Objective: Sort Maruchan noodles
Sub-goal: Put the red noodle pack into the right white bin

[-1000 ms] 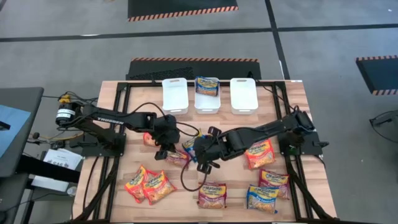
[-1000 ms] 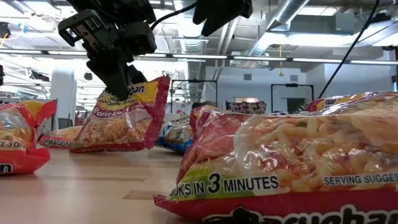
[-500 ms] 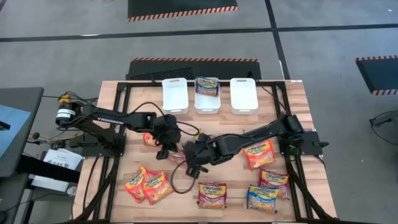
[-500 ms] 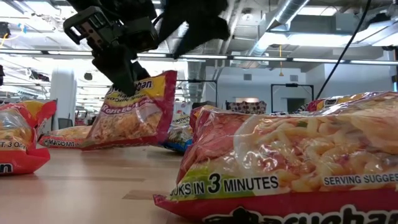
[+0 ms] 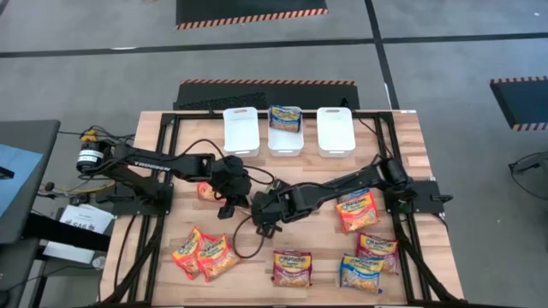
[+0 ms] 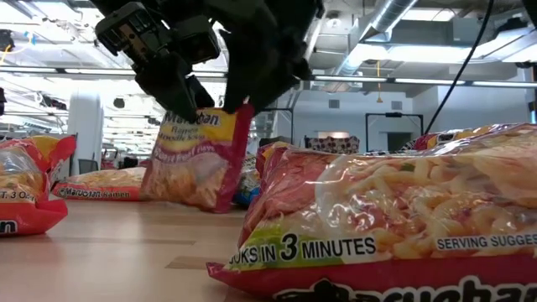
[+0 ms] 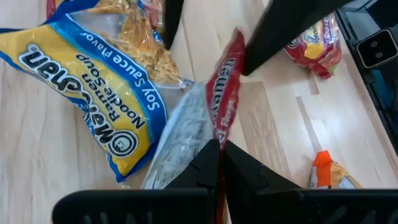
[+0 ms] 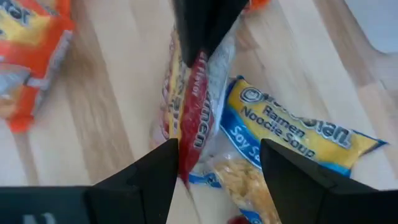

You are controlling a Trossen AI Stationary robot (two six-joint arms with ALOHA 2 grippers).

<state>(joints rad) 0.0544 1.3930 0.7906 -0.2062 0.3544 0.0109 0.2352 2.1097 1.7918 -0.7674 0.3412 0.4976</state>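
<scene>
Handover of 1 dark red packet at table centre

The left gripper (image 7: 219, 163) is clamped shut on the upper edge of a flat dark red plastic ramen packet (image 6: 197, 155), which hangs edge-up just above the wooden table (image 5: 257, 265), long axis near vertical. The right gripper (image 8: 214, 163), jaws spread wide, straddles the packet's free edge from 3 o'clock; it looks the nearer arm to take over. A blue soy-sauce packet (image 8: 292, 146) lies beside.

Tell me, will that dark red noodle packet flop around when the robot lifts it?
Probably a bit. The dark red packet hangs tilted from the left gripper, pinched by one edge. Its wrapper looks crinkly, perhaps slippery. The noodle block inside likely keeps it fairly stiff and light.
</scene>
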